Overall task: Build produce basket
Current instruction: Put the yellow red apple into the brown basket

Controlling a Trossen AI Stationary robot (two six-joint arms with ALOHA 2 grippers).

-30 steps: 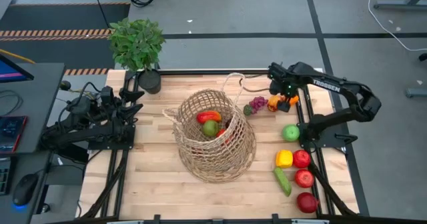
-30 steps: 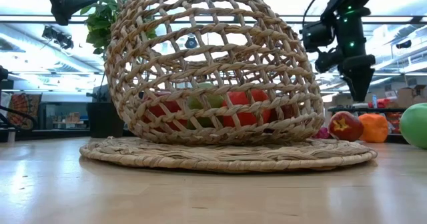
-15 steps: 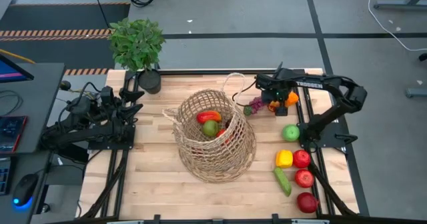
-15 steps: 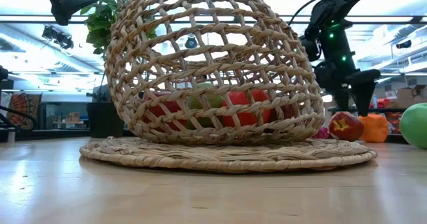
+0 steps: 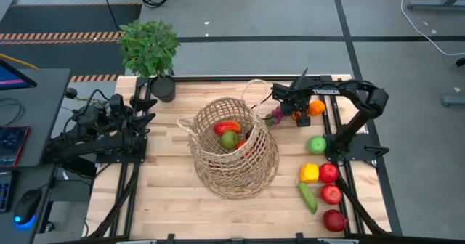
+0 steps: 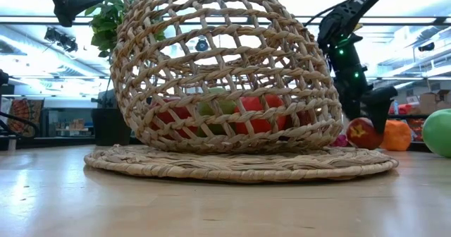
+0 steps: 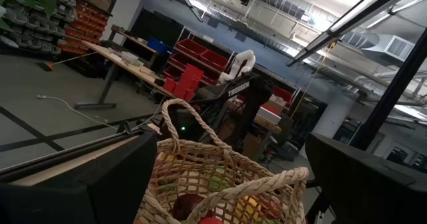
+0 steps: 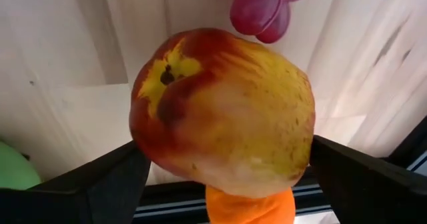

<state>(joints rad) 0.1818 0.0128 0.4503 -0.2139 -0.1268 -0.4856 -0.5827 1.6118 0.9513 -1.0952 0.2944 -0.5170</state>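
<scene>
The tan open-weave basket (image 5: pixel 232 148) stands mid-table on its flat woven base (image 6: pixel 239 163). It holds a red pepper, a green fruit and other red pieces. My right gripper (image 5: pixel 294 113) is open and low at the far right. Its fingers (image 8: pixel 100 184) stand on either side of a red-and-yellow apple (image 8: pixel 223 111) that rests on the table beside the purple grapes (image 5: pixel 280 115) and an orange (image 5: pixel 316 107). The apple also shows in the low view (image 6: pixel 363 132). My left gripper (image 5: pixel 142 113) waits open at the table's left edge. My right gripper comes at the red-and-yellow apple from above, one finger at each of its sides (image 8: pixel 143 151). The apple sits on the table. I cannot tell whether the fingers touch it.
A green apple (image 5: pixel 317 144), a yellow pepper (image 5: pixel 309 173), a cucumber (image 5: pixel 306 198) and three red apples (image 5: pixel 332 194) lie along the right edge. A potted plant (image 5: pixel 149 48) stands at the far left corner. Bare wood lies near and left of the basket.
My right gripper has gone toward the table's left edge and down, from above the orange to the red-and-yellow apple by the grapes. Its fingers now flank that apple. The basket and the fruit have stayed where they were.
</scene>
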